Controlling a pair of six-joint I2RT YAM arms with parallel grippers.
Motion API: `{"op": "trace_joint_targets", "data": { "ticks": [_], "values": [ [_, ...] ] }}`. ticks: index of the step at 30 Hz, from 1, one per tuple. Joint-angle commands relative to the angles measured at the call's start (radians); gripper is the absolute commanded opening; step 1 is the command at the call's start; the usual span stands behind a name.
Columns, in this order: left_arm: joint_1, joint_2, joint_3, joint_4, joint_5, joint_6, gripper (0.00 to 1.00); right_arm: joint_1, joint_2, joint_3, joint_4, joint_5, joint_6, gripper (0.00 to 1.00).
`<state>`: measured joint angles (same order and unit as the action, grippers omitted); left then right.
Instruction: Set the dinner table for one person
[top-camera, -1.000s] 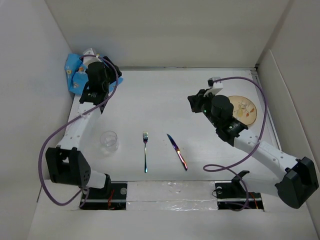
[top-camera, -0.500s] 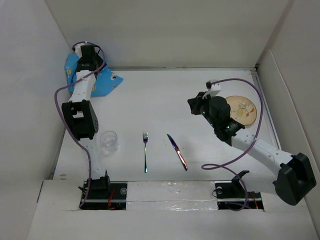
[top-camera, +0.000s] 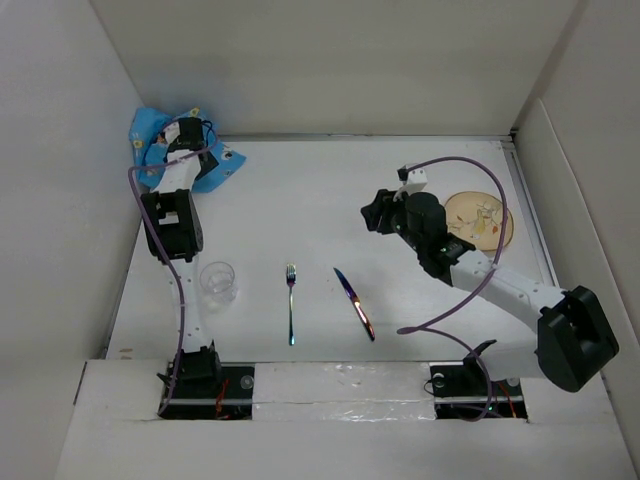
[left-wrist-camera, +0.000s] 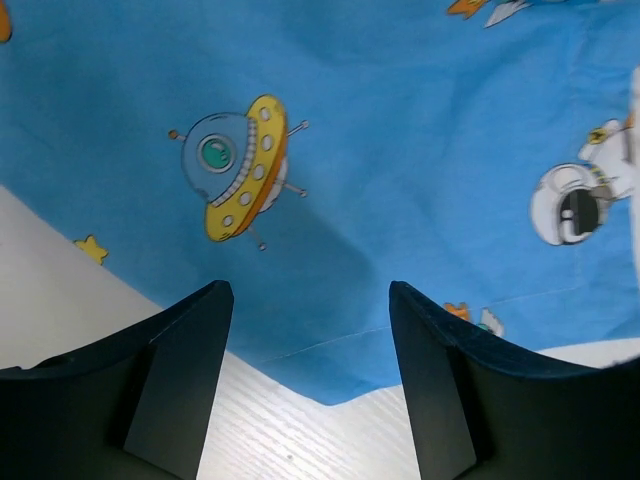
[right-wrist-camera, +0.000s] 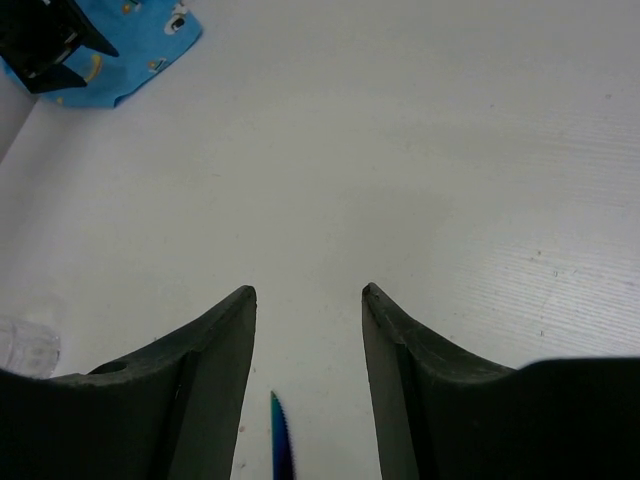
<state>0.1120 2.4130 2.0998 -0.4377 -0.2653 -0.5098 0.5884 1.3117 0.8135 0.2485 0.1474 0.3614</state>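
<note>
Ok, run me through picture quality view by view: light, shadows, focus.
Top external: even, diffuse light, soft shadows on the dinner table, the clear glass barely stands out. Left wrist: placemat print fairly sharp, near fingers dark, a soft shadow on the cloth between them. Right wrist: evenly lit, no glare, knife tip at the bottom edge blurred.

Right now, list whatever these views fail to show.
Placemat: top view, the left arm covers much of it; left wrist view crops its edges.
Knife: right wrist view, only the tip shows; the bottom edge cuts it.
Glass: right wrist view, cut by the left edge.
Plate: top view, markings too small.
</note>
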Motion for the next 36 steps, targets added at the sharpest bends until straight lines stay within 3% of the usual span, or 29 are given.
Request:
{"op": "trace_joint_targets", "data": {
  "ticks": [1, 6, 8, 14, 15, 16, 19, 21, 25, 29, 32, 36],
  "values": [
    [0.006, -0.049, -0.041, -0.019, -0.080, 0.022, 0.61, -0.007, 0.004, 0.039, 0.064, -0.017, -0.010, 0.53],
    [0.006, -0.127, -0.142, -0.003, -0.130, 0.024, 0.61, -0.007, 0.004, 0.044, 0.052, -0.025, -0.007, 0.52],
    [0.006, -0.175, -0.237, 0.048, -0.156, 0.037, 0.66, -0.007, 0.001, 0.046, 0.055, -0.032, -0.007, 0.52],
    [0.006, -0.106, -0.224, 0.028, -0.108, 0.028, 0.68, 0.004, 0.003, 0.050, 0.052, -0.061, -0.002, 0.52],
    [0.006, -0.094, -0.213, 0.021, -0.088, 0.015, 0.65, 0.004, 0.001, 0.049, 0.054, -0.058, -0.004, 0.52],
    [0.006, -0.086, -0.207, 0.021, -0.057, 0.013, 0.49, 0.014, 0.001, 0.049, 0.051, -0.052, -0.009, 0.52],
    [-0.031, -0.089, -0.212, 0.050, -0.023, 0.022, 0.12, 0.014, -0.003, 0.050, 0.044, -0.034, -0.010, 0.50],
    [-0.055, -0.107, -0.213, 0.054, -0.022, 0.027, 0.02, 0.014, 0.000, 0.049, 0.049, -0.025, -0.010, 0.48],
    [-0.154, -0.199, -0.305, 0.135, 0.046, 0.028, 0.00, 0.014, 0.021, 0.061, 0.041, -0.014, -0.013, 0.37],
    [-0.282, -0.334, -0.444, 0.235, 0.074, 0.028, 0.00, 0.014, 0.040, 0.076, 0.020, 0.020, -0.010, 0.13],
    [-0.394, -0.403, -0.555, 0.306, 0.083, 0.057, 0.00, 0.014, 0.046, 0.079, 0.008, 0.041, -0.010, 0.07],
    [-0.510, -0.468, -0.667, 0.366, 0.072, 0.108, 0.00, -0.006, 0.078, 0.085, -0.014, 0.089, 0.007, 0.06]
  ]
}}
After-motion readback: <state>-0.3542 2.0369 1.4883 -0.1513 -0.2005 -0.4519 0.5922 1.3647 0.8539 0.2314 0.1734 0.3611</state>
